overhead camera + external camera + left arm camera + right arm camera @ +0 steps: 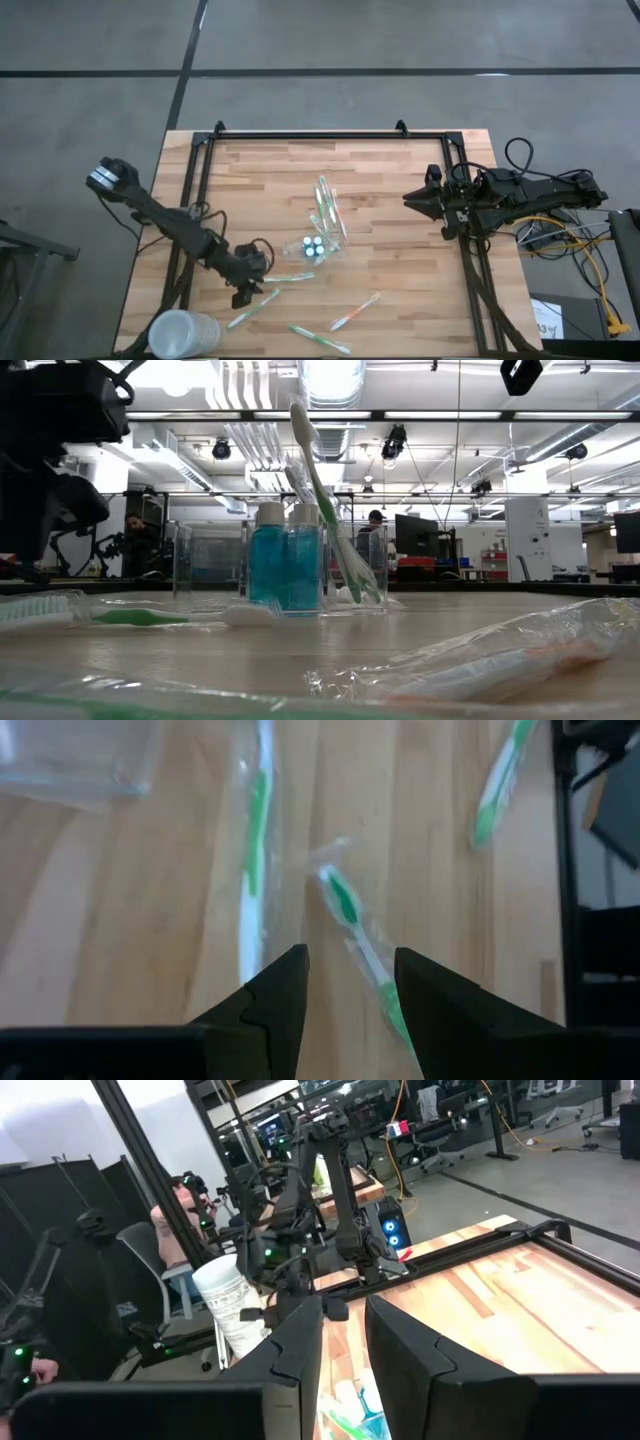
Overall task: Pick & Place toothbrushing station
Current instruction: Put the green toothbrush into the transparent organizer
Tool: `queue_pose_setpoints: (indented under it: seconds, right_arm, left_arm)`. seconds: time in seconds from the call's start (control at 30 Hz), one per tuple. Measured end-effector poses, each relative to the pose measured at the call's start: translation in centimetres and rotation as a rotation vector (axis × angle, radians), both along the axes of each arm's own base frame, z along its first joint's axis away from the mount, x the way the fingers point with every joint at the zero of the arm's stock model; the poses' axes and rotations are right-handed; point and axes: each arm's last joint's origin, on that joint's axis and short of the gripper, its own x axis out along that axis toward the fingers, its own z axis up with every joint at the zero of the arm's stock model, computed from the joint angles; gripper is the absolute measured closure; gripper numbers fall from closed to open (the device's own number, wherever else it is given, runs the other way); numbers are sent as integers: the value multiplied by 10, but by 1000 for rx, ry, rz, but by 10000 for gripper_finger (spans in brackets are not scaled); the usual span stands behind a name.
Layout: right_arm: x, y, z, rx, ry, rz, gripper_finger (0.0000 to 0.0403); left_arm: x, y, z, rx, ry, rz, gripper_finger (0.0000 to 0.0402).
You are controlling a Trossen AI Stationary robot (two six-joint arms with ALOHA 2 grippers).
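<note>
The toothbrushing station (322,238) is a clear plastic holder standing near the table's middle. Blue tubes (285,565) and upright toothbrushes (320,490) stand in it. Several wrapped toothbrushes lie loose on the near part of the table. My left gripper (350,985) hangs open over that near left part (243,294), pointing slantwise down. A wrapped green and white toothbrush (352,925) lies on the wood below and ahead of its fingers, and I see no touch. My right gripper (408,197) waits level at the table's right, with a narrow gap between its fingers (345,1348) and nothing in it.
A frosted white cup (183,335) stands at the near left corner. Other wrapped toothbrushes lie at the near middle (355,312) and by the near edge (320,338). A black frame (320,137) runs round the table's back and sides. A person sits beyond the table (180,1210).
</note>
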Motion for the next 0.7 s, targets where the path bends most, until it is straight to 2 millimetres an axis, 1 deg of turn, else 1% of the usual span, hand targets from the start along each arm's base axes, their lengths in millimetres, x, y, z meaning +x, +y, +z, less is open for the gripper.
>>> queue_pose_setpoints:
  seconds: [0.17, 0.3, 0.4, 0.57, 0.7]
  right_arm:
    - [0, 0, 0, 0, 0, 0, 334]
    - [0, 0, 0, 0, 0, 0, 333]
    - [0, 0, 0, 0, 0, 0, 329]
    - [0, 0, 0, 0, 0, 0, 323]
    - [0, 0, 0, 0, 0, 0, 326]
  left_arm:
    - [-1, -11, -16, 9, 116, 37, 245]
    - [0, -18, -26, 7, 168, 57, 245]
    - [3, -21, -28, -1, 184, 72, 245]
    - [11, -28, -24, -19, 176, 72, 245]
    - [15, -30, -26, -9, 184, 73, 245]
